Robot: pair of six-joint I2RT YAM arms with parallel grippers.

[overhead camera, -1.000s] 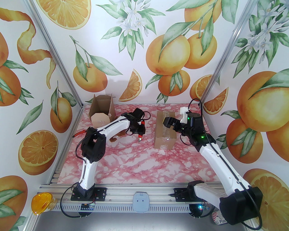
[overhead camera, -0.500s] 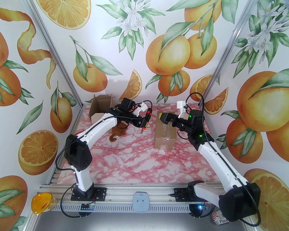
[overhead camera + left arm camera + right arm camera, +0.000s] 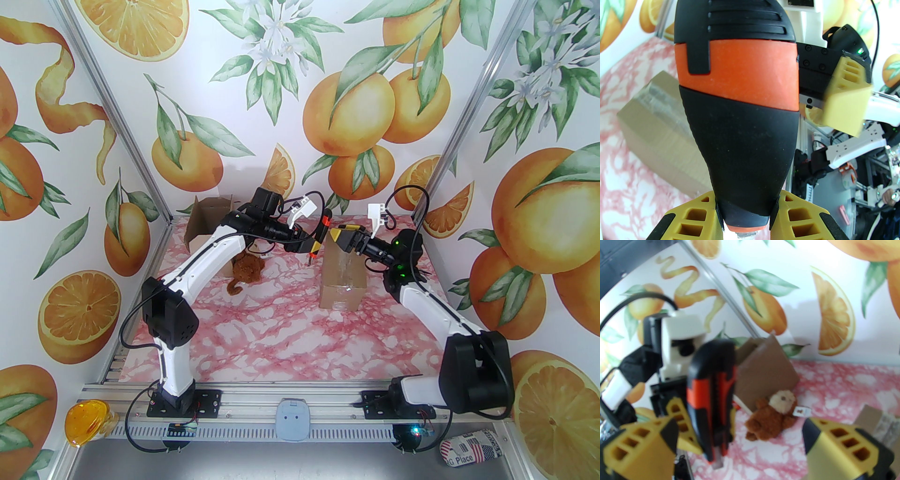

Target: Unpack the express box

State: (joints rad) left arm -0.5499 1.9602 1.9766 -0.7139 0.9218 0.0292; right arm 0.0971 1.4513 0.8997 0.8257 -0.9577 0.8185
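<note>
Top external view: my left tool (image 3: 314, 243) clamps a box cutter (image 3: 320, 234) beside my wide-open right tool (image 3: 343, 233).
Taped express box (image 3: 341, 281) sits on the table (image 3: 281, 337) under my right tool, just beside my left.

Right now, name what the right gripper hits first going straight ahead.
Most likely the box cutter held by the left gripper: it stands just ahead of the open right gripper, slightly off-centre; depth is unclear.

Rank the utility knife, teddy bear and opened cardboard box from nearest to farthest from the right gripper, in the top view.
1. utility knife, just left of the right gripper, held by the left gripper.
2. teddy bear, lying on the table farther left.
3. opened cardboard box, in the far-left corner beyond the bear.
</note>
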